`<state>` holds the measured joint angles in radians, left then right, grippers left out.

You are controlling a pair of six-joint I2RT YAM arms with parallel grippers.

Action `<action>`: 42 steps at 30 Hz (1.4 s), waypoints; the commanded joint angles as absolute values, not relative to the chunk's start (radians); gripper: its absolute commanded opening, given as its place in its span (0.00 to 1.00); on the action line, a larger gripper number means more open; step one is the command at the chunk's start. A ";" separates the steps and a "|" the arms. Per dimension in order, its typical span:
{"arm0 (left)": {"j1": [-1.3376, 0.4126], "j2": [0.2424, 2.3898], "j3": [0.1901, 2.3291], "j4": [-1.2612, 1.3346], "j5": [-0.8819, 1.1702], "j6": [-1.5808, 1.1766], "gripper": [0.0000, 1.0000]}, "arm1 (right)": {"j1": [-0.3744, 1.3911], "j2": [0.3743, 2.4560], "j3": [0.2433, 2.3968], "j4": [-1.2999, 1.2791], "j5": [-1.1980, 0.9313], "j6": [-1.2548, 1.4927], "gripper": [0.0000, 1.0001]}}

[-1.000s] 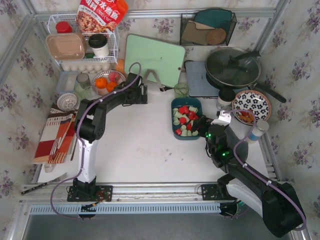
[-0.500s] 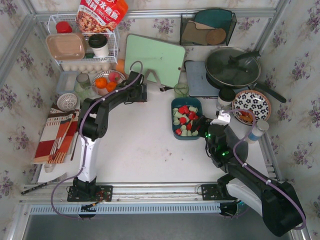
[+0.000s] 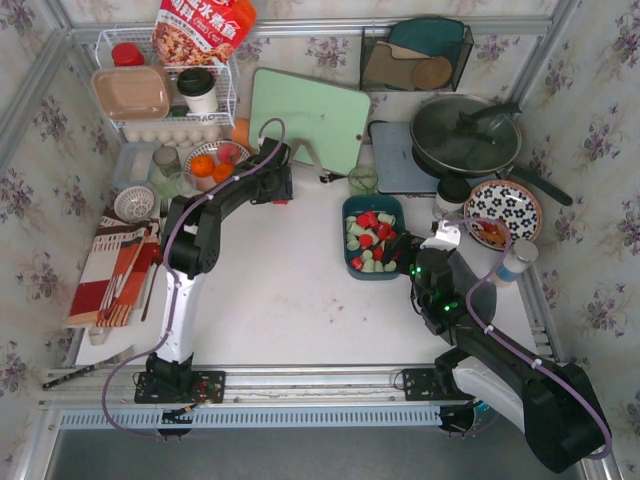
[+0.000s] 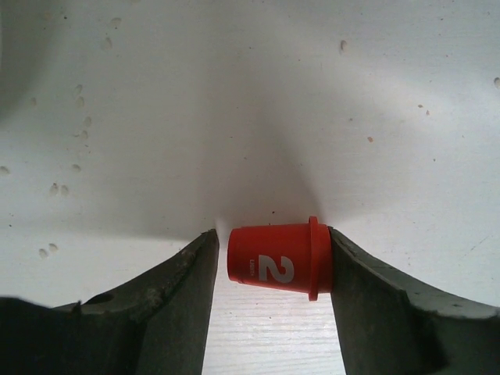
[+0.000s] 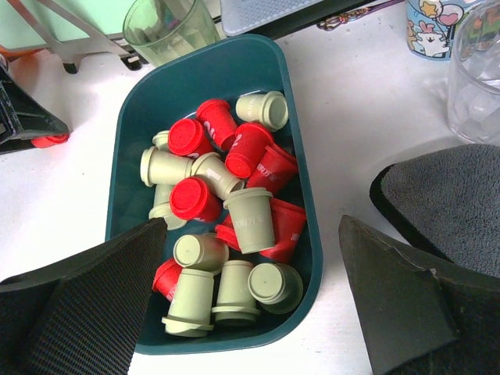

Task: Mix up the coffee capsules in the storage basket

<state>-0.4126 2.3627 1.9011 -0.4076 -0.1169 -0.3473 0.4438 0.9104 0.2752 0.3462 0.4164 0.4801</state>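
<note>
Most of the capsules (image 5: 215, 176) lie in the basket (image 5: 211, 74), red and pale green ones piled every which way. The red ones bunch toward the middle, so I think the mixing is not done. The basket sits on the table (image 3: 290, 300), right of the middle, just in front of a green glass (image 5: 168, 27).

One red capsule (image 4: 273, 262) is outside the basket. It lies on its side on the table, well apart to the left, near the foot of the green board (image 3: 308, 118). The left claw (image 4: 272, 234) is set down around it, one finger on each side. One finger (image 4: 375, 312) touches the capsule's wide rim. A thin strip of white table shows between the other finger and the capsule's small end. So this claw is spread around the capsule and not pinching it yet. I guess it sits that way to pick up the stray one and carry it to the basket.

The left arm (image 3: 185, 245) reaches a long way from its base, bends at the elbow and stretches to the far side, with the claw low at the table.

The right claw (image 5: 250, 226) is spread wide and holds nothing. It hangs over the right side of the basket, pointing at the pile, likely so it can push the capsules about. The right arm (image 3: 500, 355) is folded close, its wrist by the basket's near right corner.
</note>
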 commanded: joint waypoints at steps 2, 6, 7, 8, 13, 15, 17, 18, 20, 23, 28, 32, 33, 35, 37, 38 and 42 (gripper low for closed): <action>-0.413 2.377 1.904 -0.517 -0.129 -0.370 0.59 | 0.445 0.914 0.285 0.386 0.411 0.479 1.00; -0.413 2.389 1.921 -0.536 -0.117 -0.371 0.56 | 0.443 0.915 0.285 0.389 0.410 0.479 1.00; -0.413 2.390 1.922 -0.538 -0.112 -0.371 0.56 | 0.444 0.916 0.285 0.389 0.410 0.479 1.00; -0.413 2.392 1.921 -0.538 -0.107 -0.370 0.51 | 0.444 0.915 0.285 0.388 0.411 0.480 1.00; -0.413 2.388 1.910 -0.526 -0.089 -0.363 0.33 | 0.444 0.916 0.286 0.387 0.410 0.479 1.00; -0.412 2.384 1.905 -0.517 -0.083 -0.360 0.28 | 0.445 0.915 0.287 0.386 0.409 0.479 1.00; -0.413 2.377 1.893 -0.506 -0.080 -0.359 0.28 | 0.444 0.913 0.288 0.386 0.407 0.479 1.00; -0.413 2.372 1.885 -0.499 -0.080 -0.359 0.27 | 0.444 0.913 0.288 0.387 0.407 0.479 1.00; -0.412 2.357 1.862 -0.477 -0.080 -0.357 0.27 | 0.445 0.913 0.287 0.386 0.407 0.479 1.00; -0.413 2.325 1.821 -0.442 -0.080 -0.353 0.27 | 0.443 0.914 0.287 0.387 0.406 0.479 1.00; -0.419 2.217 1.708 -0.334 -0.069 -0.347 0.27 | 0.444 0.913 0.287 0.385 0.402 0.479 1.00; -0.445 2.079 1.571 -0.188 -0.031 -0.341 0.27 | 0.444 0.910 0.289 0.382 0.401 0.479 1.00; -0.458 2.047 1.539 -0.154 -0.019 -0.338 0.27 | 0.445 0.908 0.290 0.381 0.403 0.479 1.00; -0.487 1.980 1.485 -0.072 0.002 -0.331 0.27 | 0.445 0.904 0.290 0.378 0.406 0.479 1.00; -0.524 1.937 1.452 -0.018 0.023 -0.316 0.27 | 0.445 0.898 0.287 0.376 0.411 0.481 1.00; -0.549 1.922 1.444 0.008 0.030 -0.308 0.28 | 0.444 0.896 0.287 0.376 0.413 0.481 1.00; -0.655 1.897 1.415 0.129 0.037 -0.245 0.29 | 0.444 0.884 0.284 0.373 0.423 0.482 1.00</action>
